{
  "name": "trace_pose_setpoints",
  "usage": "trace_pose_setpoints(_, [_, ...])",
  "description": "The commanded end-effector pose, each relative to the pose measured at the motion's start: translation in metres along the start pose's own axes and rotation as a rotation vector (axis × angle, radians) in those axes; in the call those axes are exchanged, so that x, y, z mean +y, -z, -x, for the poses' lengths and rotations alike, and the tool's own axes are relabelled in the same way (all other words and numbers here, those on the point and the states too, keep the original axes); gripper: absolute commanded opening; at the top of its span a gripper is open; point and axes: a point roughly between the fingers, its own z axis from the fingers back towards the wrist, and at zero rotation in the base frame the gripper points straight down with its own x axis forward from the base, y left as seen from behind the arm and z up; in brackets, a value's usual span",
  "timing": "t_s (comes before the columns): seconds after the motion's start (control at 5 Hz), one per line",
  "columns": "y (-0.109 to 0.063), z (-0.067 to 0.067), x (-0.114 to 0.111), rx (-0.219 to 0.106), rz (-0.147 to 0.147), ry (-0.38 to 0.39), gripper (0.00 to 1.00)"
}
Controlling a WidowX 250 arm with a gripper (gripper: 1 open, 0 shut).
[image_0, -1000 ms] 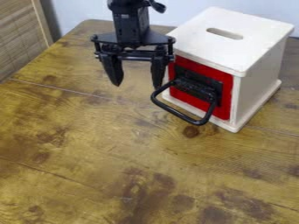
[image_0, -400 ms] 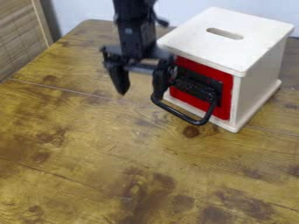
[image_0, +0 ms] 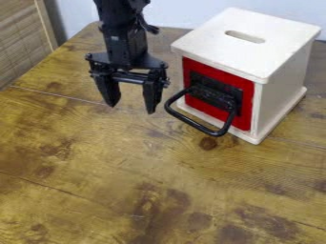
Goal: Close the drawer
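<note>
The drawer [image_0: 214,95] has a red front with a black panel and sits in a pale wooden cube box [image_0: 261,57] at the right of the table. Its large black loop handle [image_0: 201,120] juts out toward the front left, just above the tabletop. My black gripper [image_0: 128,100] hangs pointing down to the left of the handle, open, with nothing between its fingers. Its right finger [image_0: 152,96] stands a short way left of the handle loop and does not touch it.
The box has a cream top with a slot [image_0: 245,36]. The worn wooden table [image_0: 114,181] stretches to the front and left. A slatted wooden panel [image_0: 19,38] stands at the far left edge.
The gripper has moved left, away from the drawer front, and dropped a little lower. It stays open. The drawer and box have not shifted.
</note>
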Motion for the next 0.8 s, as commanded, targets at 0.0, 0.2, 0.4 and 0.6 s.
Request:
trace_pose_setpoints(0.0, [-0.046,-0.016,0.001,-0.119,0.006,-0.039,1.00])
trace_pose_setpoints(0.2, [-0.030,-0.015,-0.004,-0.087,0.006,0.007,1.00])
trace_pose_setpoints(0.4, [-0.030,-0.010,-0.003,-0.081,0.012,0.015,1.00])
trace_pose_setpoints(0.6, [-0.041,-0.007,0.003,-0.082,0.011,0.014,1.00])
